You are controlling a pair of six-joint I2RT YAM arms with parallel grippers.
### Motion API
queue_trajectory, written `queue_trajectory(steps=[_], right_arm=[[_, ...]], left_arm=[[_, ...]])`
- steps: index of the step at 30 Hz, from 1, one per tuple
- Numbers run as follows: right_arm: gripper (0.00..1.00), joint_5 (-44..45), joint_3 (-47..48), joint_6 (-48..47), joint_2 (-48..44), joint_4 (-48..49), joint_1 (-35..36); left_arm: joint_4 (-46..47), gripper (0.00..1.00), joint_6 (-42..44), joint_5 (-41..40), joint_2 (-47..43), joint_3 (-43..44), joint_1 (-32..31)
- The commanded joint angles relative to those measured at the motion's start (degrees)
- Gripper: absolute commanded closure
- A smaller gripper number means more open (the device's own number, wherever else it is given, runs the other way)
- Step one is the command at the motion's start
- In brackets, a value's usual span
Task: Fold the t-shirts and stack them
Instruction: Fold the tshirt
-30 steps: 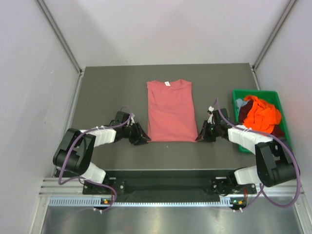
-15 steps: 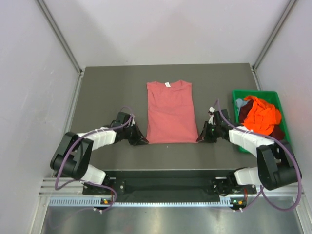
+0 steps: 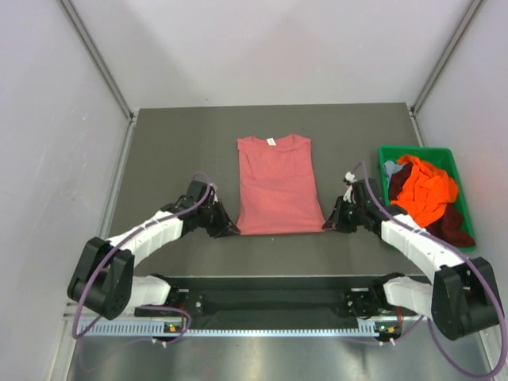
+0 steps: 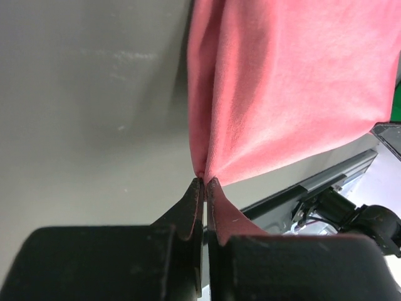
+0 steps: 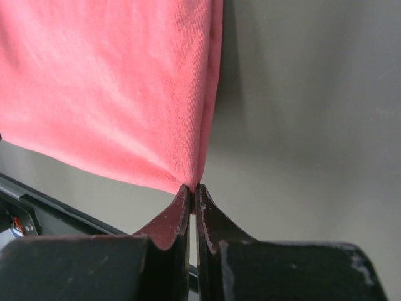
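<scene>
Centre of the tabletop (image 3: 175, 151): you have the salmon-pink t-shirt (image 3: 276, 184) lying flat as a tall rectangle, with its neck label at the far end and its hem toward the arm bases.
Left jaws: pressed together on the shirt's lower left corner in the overhead view. Your left wrist view shows the pink cloth gathering into a pleat that runs straight into the closed tips.
Right jaws: pressed together on the lower right corner. Your right wrist view shows the cloth pinched to a point between the tips, with its side edge running up the frame.
Left arm (image 3: 155, 230): stretched low from the lower left of the overhead frame toward the hem.
Right arm (image 3: 417, 242): reaching in from the lower right, mirroring the other.
Hem: spans between the two pinched corners. You cannot tell whether those corners are off the surface.
Green bin (image 3: 413, 149): at the right edge of the tabletop, apart from the pink shirt.
Bin contents: a bright orange t-shirt (image 3: 425, 190) heaped on top, a dark maroon t-shirt (image 3: 456, 224) at lower right, a bluish t-shirt (image 3: 390, 168) at upper left.
</scene>
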Motion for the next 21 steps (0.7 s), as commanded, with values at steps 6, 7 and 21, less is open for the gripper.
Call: queue_trajectory(steps=[6, 7, 21], right_arm=[[1.0, 3.3, 5.2, -0.4, -4.5, -4.7, 0.4], [1.0, 3.5, 6.3, -0.3, -4.5, -4.9, 0.4], [1.0, 6.7, 24.6, -0.5, 6.8, -7.4, 0.4]], left_arm=[[-9.9, 1.0, 1.1, -5.0, -4.2, 9.0, -0.5], [-10.6, 1.0, 1.5, -5.2, -4.0, 10.0, -0.5], [-15.2, 1.0, 6.9, -11.9, 7.6, 29.9, 1.5]])
